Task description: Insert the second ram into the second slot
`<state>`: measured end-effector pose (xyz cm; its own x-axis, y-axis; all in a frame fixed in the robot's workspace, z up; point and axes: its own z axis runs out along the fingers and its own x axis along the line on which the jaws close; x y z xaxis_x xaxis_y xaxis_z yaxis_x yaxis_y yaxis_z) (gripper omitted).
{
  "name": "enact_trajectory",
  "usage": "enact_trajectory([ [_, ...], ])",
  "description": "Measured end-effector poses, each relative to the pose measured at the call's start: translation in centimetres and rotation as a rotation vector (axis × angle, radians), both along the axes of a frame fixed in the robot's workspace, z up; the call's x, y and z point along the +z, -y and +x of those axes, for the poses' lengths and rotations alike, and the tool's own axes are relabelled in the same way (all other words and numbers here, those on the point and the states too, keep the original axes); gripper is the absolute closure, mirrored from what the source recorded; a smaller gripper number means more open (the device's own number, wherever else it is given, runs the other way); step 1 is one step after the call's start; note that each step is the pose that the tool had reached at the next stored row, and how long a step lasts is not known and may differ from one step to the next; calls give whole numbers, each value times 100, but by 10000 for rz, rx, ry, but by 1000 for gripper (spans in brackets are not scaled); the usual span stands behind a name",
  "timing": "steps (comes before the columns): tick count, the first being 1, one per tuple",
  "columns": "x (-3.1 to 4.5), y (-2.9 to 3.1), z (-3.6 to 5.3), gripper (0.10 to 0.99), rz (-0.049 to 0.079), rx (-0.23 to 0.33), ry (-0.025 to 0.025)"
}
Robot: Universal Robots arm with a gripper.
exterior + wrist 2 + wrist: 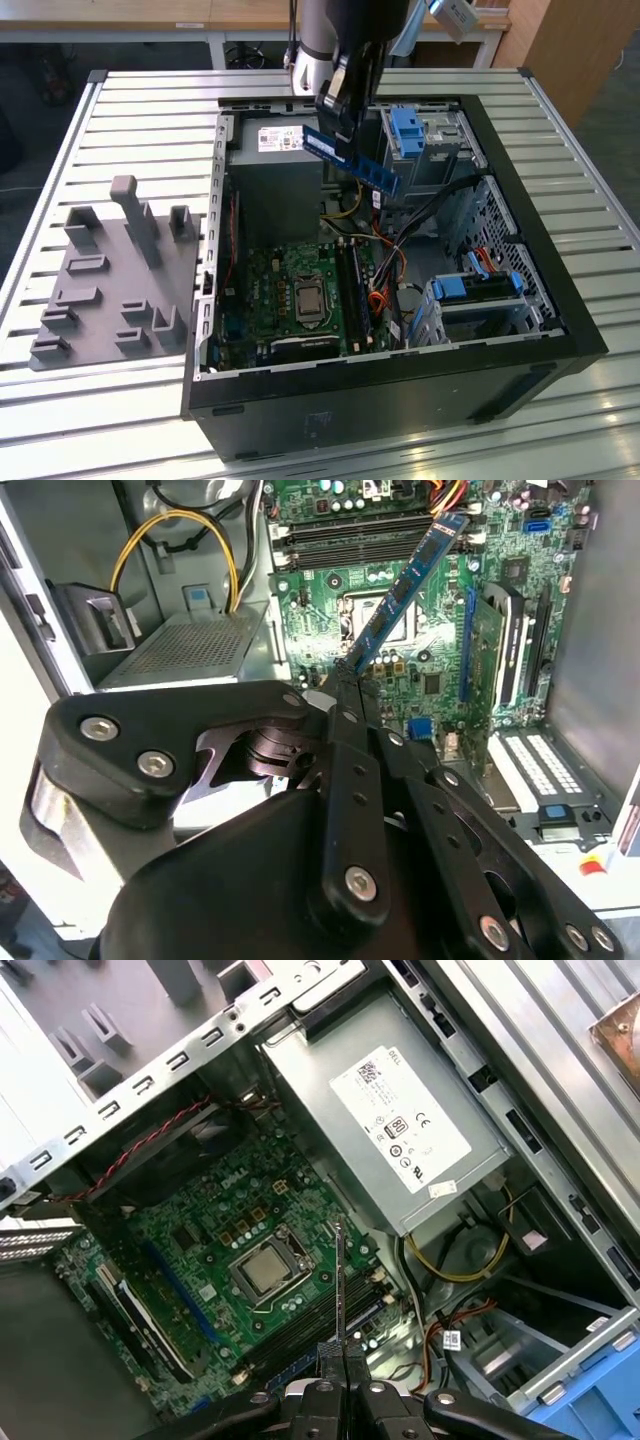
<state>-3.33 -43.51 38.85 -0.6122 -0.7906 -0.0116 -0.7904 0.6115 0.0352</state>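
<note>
The tool [336,138] is clamping tight near the middle of the long, thin blue circuit-board stick [358,162], its fingers closing narrow on the card's flat faces. In the exterior view that stick is hanging in the air over the open black computer case [400,410], tilting down towards the exterior view's right. It is floating above the gap between the grey metal power supply box with the white label [272,170] and the chunky light-blue plastic latch [408,130], touching neither.

In the second wrist view the tool [346,685] is gripping the stick [405,590] around its middle, and the card is reaching out across the green motherboard [440,670], crossing in front of the square silver processor socket [372,608]. The long dark memory slots [350,540] are lying beneath its far part. The stick is not sitting in any slot.

In the first wrist view the stick [340,1290] is showing edge-on as a thin line rising from the tool [340,1372], with the slots [320,1332] beside the socket [265,1270] underneath.

The case is lying on its side on the slatted aluminium tabletop [150,100]. A grey plastic fixture tray with upright pegs [110,280] is resting just beside it on the exterior view's left.
</note>
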Motion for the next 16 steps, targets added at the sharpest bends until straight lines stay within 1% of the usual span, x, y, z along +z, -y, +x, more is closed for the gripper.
enact_trajectory([
  [16,0,0,0,965,-7,-768,0],
])
